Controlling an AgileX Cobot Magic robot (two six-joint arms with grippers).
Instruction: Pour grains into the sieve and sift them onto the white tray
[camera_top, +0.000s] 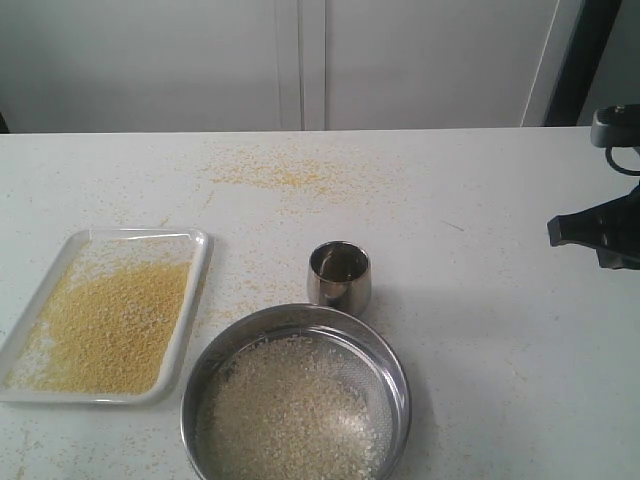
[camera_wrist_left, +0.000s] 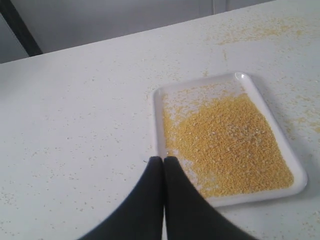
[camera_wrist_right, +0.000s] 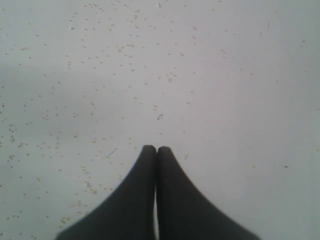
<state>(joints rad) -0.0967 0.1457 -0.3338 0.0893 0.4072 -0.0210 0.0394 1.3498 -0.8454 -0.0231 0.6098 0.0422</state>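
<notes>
Left pincer (camera_wrist_left: 163, 159) pressed together, empty, by white tray (camera_wrist_left: 158, 131). Right pincer (camera_wrist_right: 156, 148) pressed together, empty, over bench (camera_wrist_right: 225, 90). Yellow grains (camera_top: 110, 325) on tray, whitish grains (camera_top: 285, 410) in sieve (camera_top: 300, 312), steel cup (camera_top: 340, 272) just beside it.

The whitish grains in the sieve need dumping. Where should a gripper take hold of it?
Probably the upright rim of the sieve, pinched from above, on the open side toward the right gripper; the cup and white tray crowd other sides.
</notes>
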